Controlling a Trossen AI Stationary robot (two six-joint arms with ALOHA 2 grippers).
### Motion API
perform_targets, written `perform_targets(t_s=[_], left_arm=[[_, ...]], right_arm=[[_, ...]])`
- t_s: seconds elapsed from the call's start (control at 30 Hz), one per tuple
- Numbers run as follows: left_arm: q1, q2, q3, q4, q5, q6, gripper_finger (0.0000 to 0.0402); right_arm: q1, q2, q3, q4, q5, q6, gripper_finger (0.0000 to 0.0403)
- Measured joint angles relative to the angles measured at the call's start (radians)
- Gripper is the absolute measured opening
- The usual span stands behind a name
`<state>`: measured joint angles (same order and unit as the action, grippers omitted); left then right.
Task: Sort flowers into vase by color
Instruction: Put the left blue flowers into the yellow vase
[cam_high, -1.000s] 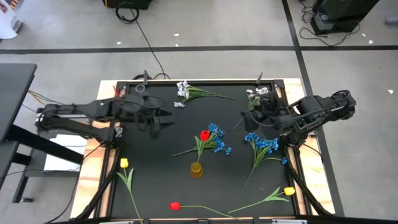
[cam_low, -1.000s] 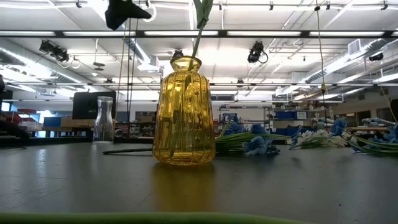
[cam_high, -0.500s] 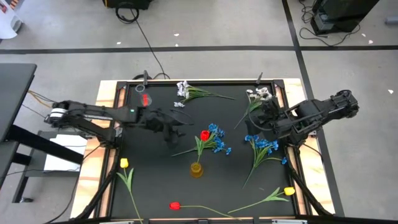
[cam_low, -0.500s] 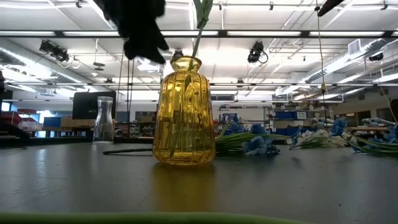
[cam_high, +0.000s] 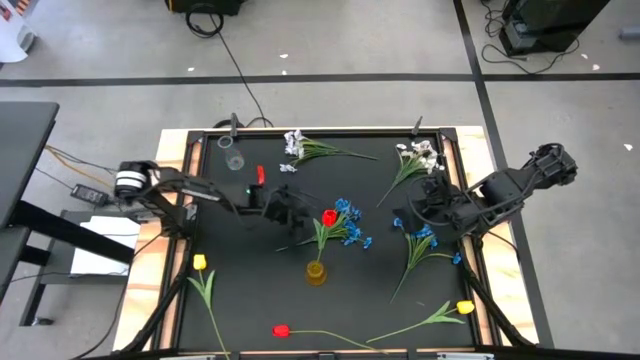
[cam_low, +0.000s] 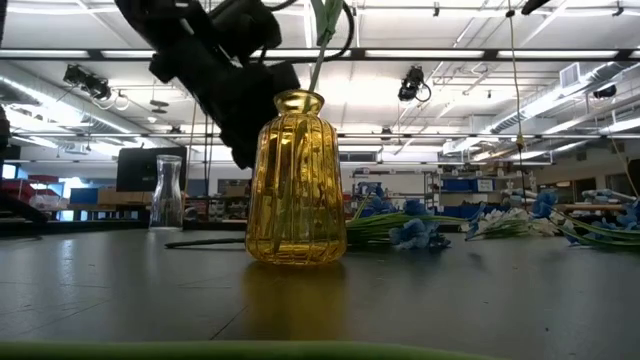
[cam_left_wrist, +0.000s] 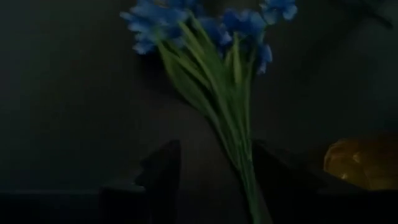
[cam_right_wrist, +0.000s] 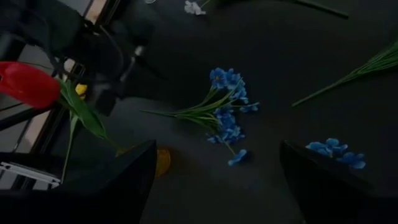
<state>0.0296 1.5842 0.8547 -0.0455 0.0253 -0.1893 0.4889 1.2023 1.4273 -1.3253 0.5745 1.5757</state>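
A yellow glass vase (cam_high: 316, 271) stands at the table's middle with a red tulip (cam_high: 329, 217) in it. A blue spray (cam_high: 350, 225) lies flat on the black mat just beyond the vase. My left gripper (cam_high: 296, 215) hangs low over the spray's stem end, open. In its wrist view the two fingers stand on either side of the green stems (cam_left_wrist: 239, 146) without touching them. My right gripper (cam_high: 415, 207) waits open above the table's right side, near a second blue spray (cam_high: 420, 238). In the low view my left gripper (cam_low: 235, 95) shows dark behind the vase (cam_low: 298, 180).
White sprays lie at the far edge (cam_high: 293, 143) and far right (cam_high: 415, 152). Yellow tulips lie near left (cam_high: 199, 262) and near right (cam_high: 465, 307), and a red tulip (cam_high: 281, 330) lies at the near edge. A small clear vase (cam_high: 234, 160) stands far left.
My left gripper has swung toward the table's right and come down, from high over the far left to low over the middle blue spray's stems. My right gripper has sunk a little and turned. No flower has moved.
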Motion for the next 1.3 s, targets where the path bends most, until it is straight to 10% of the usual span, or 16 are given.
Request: perform_targets(t_s=[0.7, 1.1, 1.3], left_arm=[[-0.08, 0.262, 0.005, 0.236, 0.009, -0.046, 0.0192], [-0.055, 0.255, 0.003, 0.214, -0.069, -0.106, 0.0021], [-0.029, 0.222, -0.002, 0.183, -0.078, -0.132, 0.0021]], right_arm=[[0.001, -0.014, 0.0, 0.0, -0.005, -0.005, 0.0345], [0.001, -0.014, 0.0, -0.007, 0.0, -0.025, 0.0345], [0.001, -0.019, 0.0, -0.007, 0.009, -0.04, 0.0345]])
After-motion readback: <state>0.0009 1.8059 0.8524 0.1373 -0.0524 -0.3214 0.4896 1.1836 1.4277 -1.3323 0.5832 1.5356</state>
